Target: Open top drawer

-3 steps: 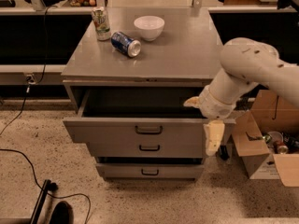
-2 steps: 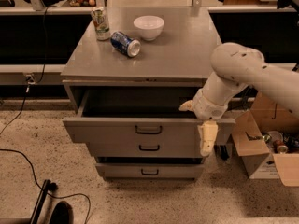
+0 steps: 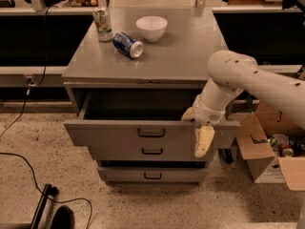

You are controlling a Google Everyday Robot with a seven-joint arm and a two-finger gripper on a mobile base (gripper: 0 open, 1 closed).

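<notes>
Our pincer [image 3: 199, 133] hangs at the right end of the top drawer [image 3: 109, 132], over its upper rim; we judge it hauls on that edge rather than the handle [image 3: 151, 132] to its left. It is not clamped. The drawer stands well out from under the table [image 3: 181, 56]; the can [image 3: 127, 45] and bowl [image 3: 151, 27] sit beyond the pincer, leftward.

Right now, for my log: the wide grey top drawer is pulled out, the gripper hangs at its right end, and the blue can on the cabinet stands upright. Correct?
No: the camera view shows the blue can lying on its side. The top drawer is out, gripper at its right end.
</notes>
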